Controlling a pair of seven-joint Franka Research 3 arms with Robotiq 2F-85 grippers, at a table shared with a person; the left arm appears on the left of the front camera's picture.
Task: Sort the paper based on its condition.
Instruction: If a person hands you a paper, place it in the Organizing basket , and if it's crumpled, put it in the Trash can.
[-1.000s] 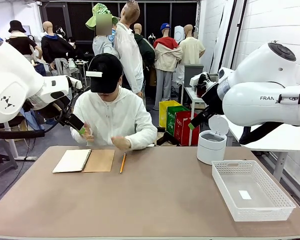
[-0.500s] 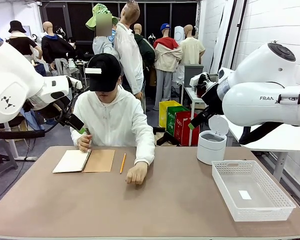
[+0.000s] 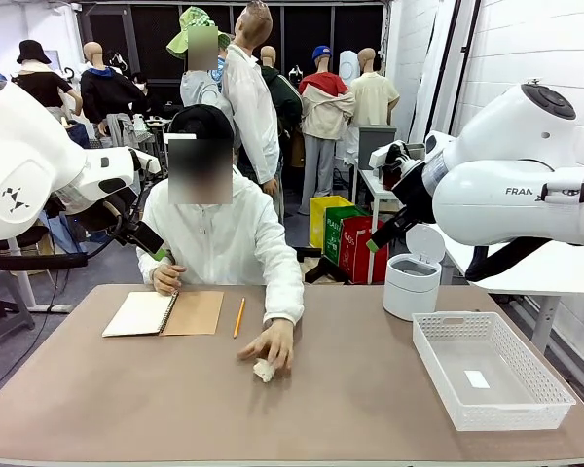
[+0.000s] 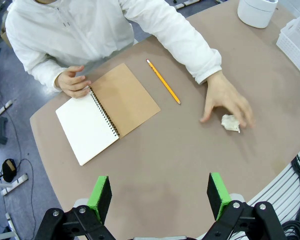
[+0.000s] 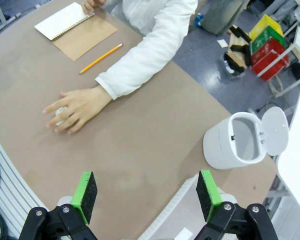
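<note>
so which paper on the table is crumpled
The small white wad at the person's outstretched hand, mid-table; the open page of the notebook by the pencil lies flat.

paper (image 3: 264,371), crumpled wht ball, mid table (image 3: 360,399)

The brown desk (image 3: 350,409) carries one crumpled wad of white paper (image 3: 264,370), one open spiral notebook with a brown kraft cover (image 3: 164,313), one yellow pencil (image 3: 238,317), one round white lidded bin (image 3: 412,284) and one white perforated plastic basket (image 3: 514,413) holding one small white slip (image 3: 477,378).
</note>
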